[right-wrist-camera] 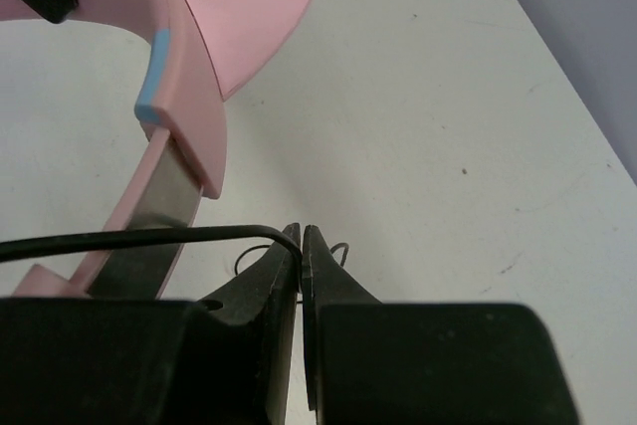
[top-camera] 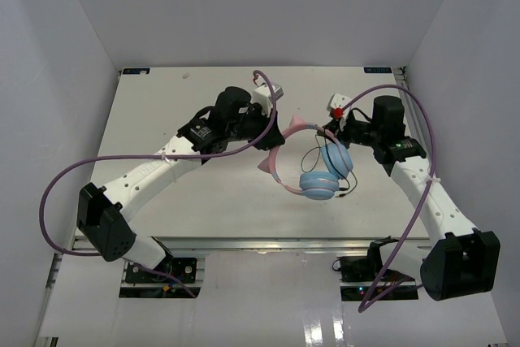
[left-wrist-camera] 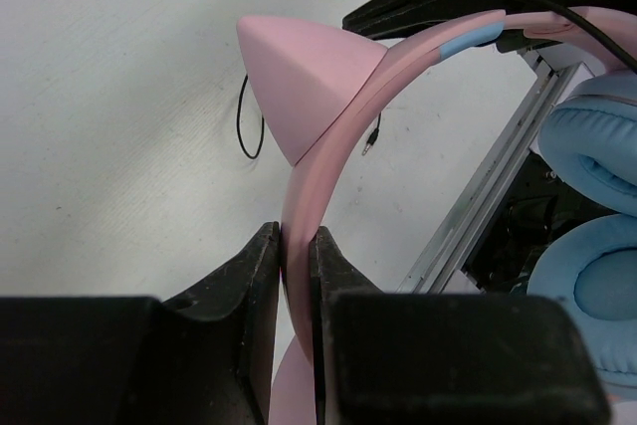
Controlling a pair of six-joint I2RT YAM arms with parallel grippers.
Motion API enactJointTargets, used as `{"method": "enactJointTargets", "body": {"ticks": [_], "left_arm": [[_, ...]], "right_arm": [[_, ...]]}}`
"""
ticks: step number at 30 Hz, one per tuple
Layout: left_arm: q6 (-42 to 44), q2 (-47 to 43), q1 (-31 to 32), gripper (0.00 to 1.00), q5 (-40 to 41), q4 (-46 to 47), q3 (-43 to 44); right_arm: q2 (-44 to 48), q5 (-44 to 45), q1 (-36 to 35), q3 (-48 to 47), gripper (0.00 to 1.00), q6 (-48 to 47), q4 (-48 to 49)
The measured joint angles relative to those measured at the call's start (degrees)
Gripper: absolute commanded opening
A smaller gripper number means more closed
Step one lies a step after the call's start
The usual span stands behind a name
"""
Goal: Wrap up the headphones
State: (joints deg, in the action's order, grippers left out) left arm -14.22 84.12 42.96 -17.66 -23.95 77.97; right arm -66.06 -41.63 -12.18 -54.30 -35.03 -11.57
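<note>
The headphones (top-camera: 318,178) are held above the middle of the table, pink cat-eared headband (top-camera: 276,160) to the left, two light-blue ear cups (top-camera: 335,158) to the right. My left gripper (left-wrist-camera: 296,246) is shut on the pink headband (left-wrist-camera: 304,196) just below one cat ear (left-wrist-camera: 299,72). My right gripper (right-wrist-camera: 302,238) is shut on the thin black cable (right-wrist-camera: 149,238), which runs off to the left past the headband's arm (right-wrist-camera: 179,97). A loop of cable (top-camera: 312,154) hangs by the ear cups. The cable's plug end (left-wrist-camera: 370,141) dangles over the table.
Thick purple robot cables (top-camera: 73,172) arc beside both arms. The white table (top-camera: 203,193) has walls on three sides. A metal rail (left-wrist-camera: 478,186) runs along the table's near edge. The right arm (top-camera: 422,193) reaches in from the right.
</note>
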Motion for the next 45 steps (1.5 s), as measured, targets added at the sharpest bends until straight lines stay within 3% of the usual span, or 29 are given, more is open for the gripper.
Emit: {"method": "enactJointTargets", "body": {"ticks": [4, 13, 19, 24, 30, 37, 45], "left_arm": [[-0.29, -0.8, 0.0, 0.0, 0.0, 2.02, -1.65], [-0.94, -1.61, 0.01, 0.0, -1.93, 6.24, -3.64], [-1.13, -2.42, 0.02, 0.0, -2.5, 6.87, -3.62], [-1.26, -3.18, 0.13, 0.0, -2.49, 5.55, -1.95], [-2.01, -3.26, 0.33, 0.0, -2.0, 3.77, 2.0], [-4.12, -3.24, 0.25, 0.0, 0.34, 1.54, 7.62], [-7.58, -2.78, 0.28, 0.0, 6.13, 0.29, 15.54]], "right_arm": [[-0.45, -3.57, 0.5, -0.25, 0.11, 3.08, 0.17], [-1.11, -9.62, 1.31, -0.93, 0.34, 7.06, 0.68], [-2.63, -14.45, 2.35, -1.3, 0.54, 9.4, 1.8], [-3.8, -20.57, 2.58, 3.02, 0.69, 18.14, 12.68], [-7.97, -25.6, 2.21, 8.84, 0.77, 33.83, 28.96], [-14.05, -27.42, 0.28, 8.67, 0.77, 36.58, 36.99], [-16.87, -29.45, -1.52, 11.13, 0.69, 38.24, 43.75]]}}
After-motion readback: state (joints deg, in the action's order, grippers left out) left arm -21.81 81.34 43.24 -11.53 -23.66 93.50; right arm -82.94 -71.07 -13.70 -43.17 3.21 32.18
